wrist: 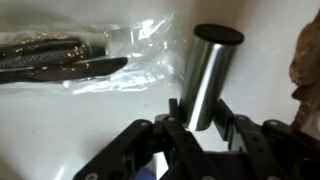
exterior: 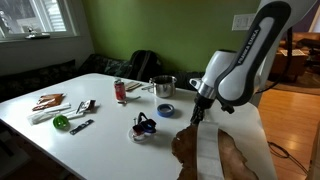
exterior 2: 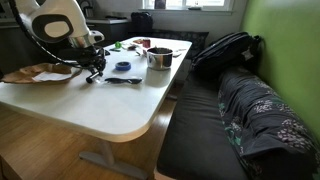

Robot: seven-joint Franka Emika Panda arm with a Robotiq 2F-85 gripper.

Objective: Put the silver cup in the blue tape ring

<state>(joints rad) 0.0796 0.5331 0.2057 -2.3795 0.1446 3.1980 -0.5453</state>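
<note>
Where the silver cup (wrist: 205,75) is: in the wrist view its lower part sits between the two fingers of the gripper (wrist: 200,128), and its dark end faces up toward the camera. Whether it stands straight or leans, we cannot tell. In both exterior views we cannot make it out at the gripper.
Gripper: the fingers are closing on both sides of the cup, but they are not yet clamped on it. If the cup rests on the white table (exterior: 110,140) or is a little lifted, we cannot say.
Blue tape ring (exterior: 165,109): it lies flat on the table, apart from the gripper, toward the middle of the table and near a silver pot (exterior: 163,86).
Around the cup: a clear plastic bag (wrist: 80,60) with dark things inside lies beside it, and a brown cloth (exterior: 215,150) covers the table edge close to the gripper.
Step in hand: we think the grasp is being made and the carrying to the ring is not yet done.
Next move: it calls for a lift high enough to pass over the wall of the ring, then a short travel, then a straight lowering into the hole before the fingers let go.
Care: the cup is tall and narrow, so we expect it to tip if it lands on the tape edge, and the pot leaves little room on that side.
</note>
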